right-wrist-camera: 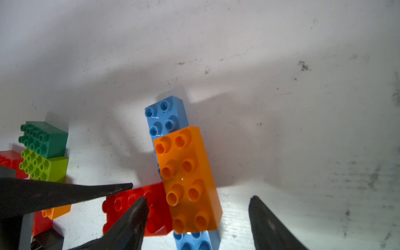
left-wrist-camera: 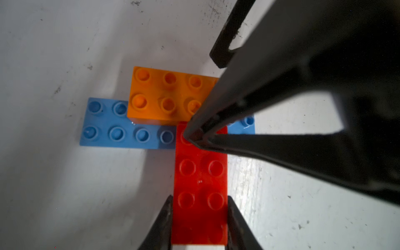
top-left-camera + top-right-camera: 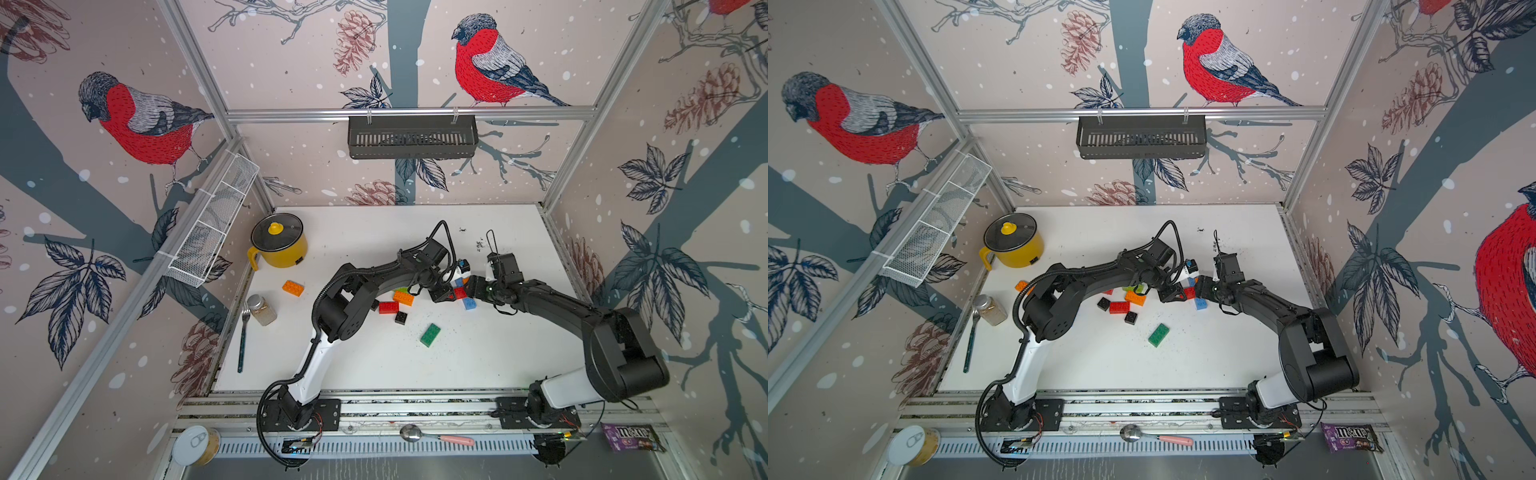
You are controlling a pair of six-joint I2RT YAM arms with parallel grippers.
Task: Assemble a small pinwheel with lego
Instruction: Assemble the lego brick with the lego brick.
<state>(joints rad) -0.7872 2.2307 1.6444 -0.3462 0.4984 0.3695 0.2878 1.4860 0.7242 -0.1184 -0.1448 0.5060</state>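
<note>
Within the left pincer point(image 2: 200, 200), the red brick point(image 2: 200, 171) sits partly hidden.

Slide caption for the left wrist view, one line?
Left gripper clamps the red brick on the blue brick; open right gripper straddles the adjoining orange brick.

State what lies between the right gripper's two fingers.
The orange brick, stacked on the blue brick, lies between those fingers, in the right wrist view.

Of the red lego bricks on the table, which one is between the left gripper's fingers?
The red oblong studded brick lying across the blue plastic brick, beside the stacked orange brick; another red brick lies loose, untouched.
</note>
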